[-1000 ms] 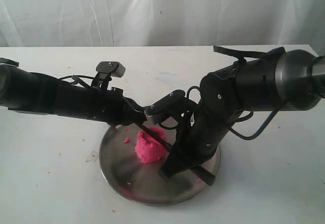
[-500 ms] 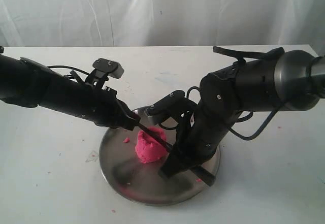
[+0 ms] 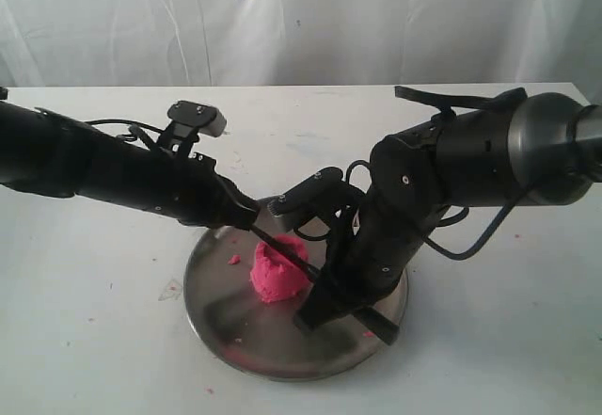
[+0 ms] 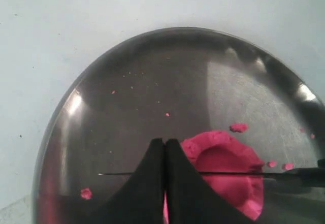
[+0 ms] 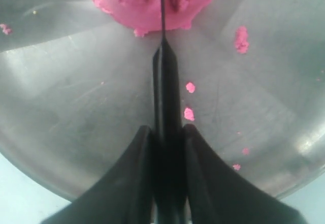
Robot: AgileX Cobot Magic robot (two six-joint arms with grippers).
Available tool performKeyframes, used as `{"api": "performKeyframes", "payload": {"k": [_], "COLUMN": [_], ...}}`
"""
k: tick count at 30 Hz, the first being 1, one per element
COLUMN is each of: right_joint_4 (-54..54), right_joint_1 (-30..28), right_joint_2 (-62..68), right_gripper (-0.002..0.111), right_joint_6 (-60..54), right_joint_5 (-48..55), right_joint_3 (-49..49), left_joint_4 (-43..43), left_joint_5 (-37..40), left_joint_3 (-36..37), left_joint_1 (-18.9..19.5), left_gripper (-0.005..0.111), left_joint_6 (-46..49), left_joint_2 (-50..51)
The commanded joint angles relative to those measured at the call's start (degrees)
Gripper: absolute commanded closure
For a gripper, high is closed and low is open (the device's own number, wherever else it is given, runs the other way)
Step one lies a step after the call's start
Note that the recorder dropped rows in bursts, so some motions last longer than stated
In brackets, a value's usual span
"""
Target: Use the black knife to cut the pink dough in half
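The pink dough (image 3: 276,272) is one rough lump in the middle of the steel plate (image 3: 214,307). The black knife (image 3: 284,252) lies across its top, the blade tip pointing left. My right gripper (image 3: 329,302) is shut on the knife handle (image 5: 165,82), and the blade runs into the pink dough (image 5: 137,3). My left gripper (image 3: 251,220) is shut, its fingertips (image 4: 157,150) together over the thin blade (image 4: 119,173) near its tip, beside the pink dough (image 4: 228,165). Whether they touch the blade I cannot tell.
Small pink crumbs (image 5: 189,113) dot the steel plate (image 5: 76,107) and the white table (image 3: 94,340) around it. A white curtain (image 3: 301,20) hangs behind. Both black arms crowd over the plate.
My left arm has drawn back to the left and risen a little, its gripper now nearer the blade tip. The right arm, the knife and the dough have not visibly moved.
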Motion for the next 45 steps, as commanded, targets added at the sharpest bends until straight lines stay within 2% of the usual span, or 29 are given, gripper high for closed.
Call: {"api": "performKeyframes", "payload": {"k": [1, 45], "right_joint_4": [-0.35, 0.25], "right_joint_1": [0.22, 0.22], "right_joint_2": [-0.01, 0.96], "right_gripper": [0.103, 0.103], "right_joint_6": [-0.18, -0.18], "right_joint_5": [-0.33, 1.02], "right_joint_3": [-0.04, -0.04], "left_joint_4": [-2.27, -2.27], "left_joint_5": [0.64, 1.48], "left_joint_3": [-0.24, -0.24], "left_joint_1": [-0.15, -0.15], "left_gripper": [0.107, 0.107], "left_joint_6": [1.7, 2.1], "left_joint_2": [2.51, 6.35]}}
